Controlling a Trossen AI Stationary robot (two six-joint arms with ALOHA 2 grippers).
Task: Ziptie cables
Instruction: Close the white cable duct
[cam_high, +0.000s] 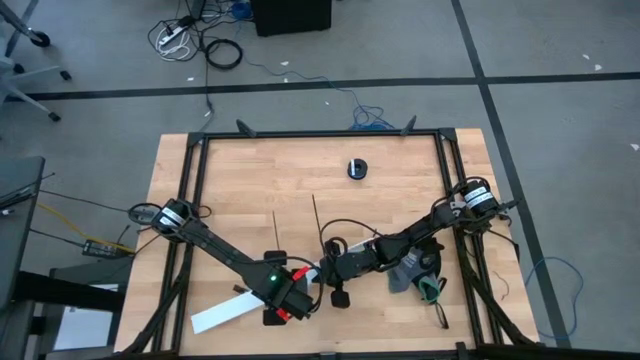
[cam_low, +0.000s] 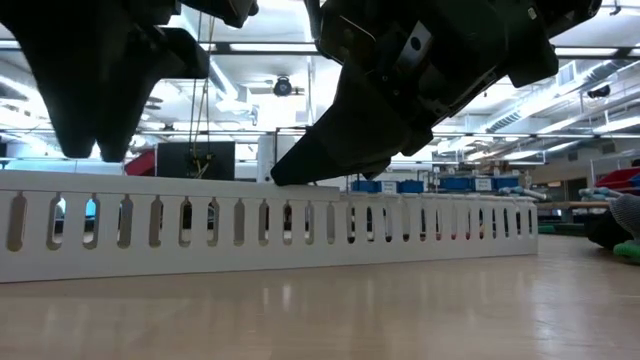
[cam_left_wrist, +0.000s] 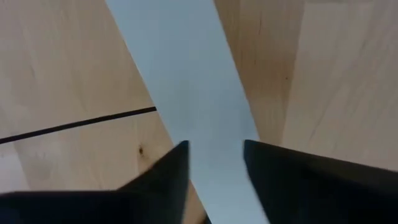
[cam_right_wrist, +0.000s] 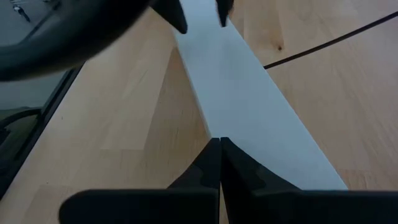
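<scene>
While both hands worked over the white slotted channel (cam_high: 228, 312), the left hand (cam_left_wrist: 214, 165) straddling it with fingers apart and the right hand (cam_right_wrist: 219, 155) pressed together upon it, the zipties (cam_high: 316, 215) already ran into the channel, their tails sticking out beyond it.

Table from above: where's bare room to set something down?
Free: the far-left table, beside the small black round thing and beyond the two zipties; also the far right corner. Crowded: the near middle, where both arms meet over the white channel.
</scene>
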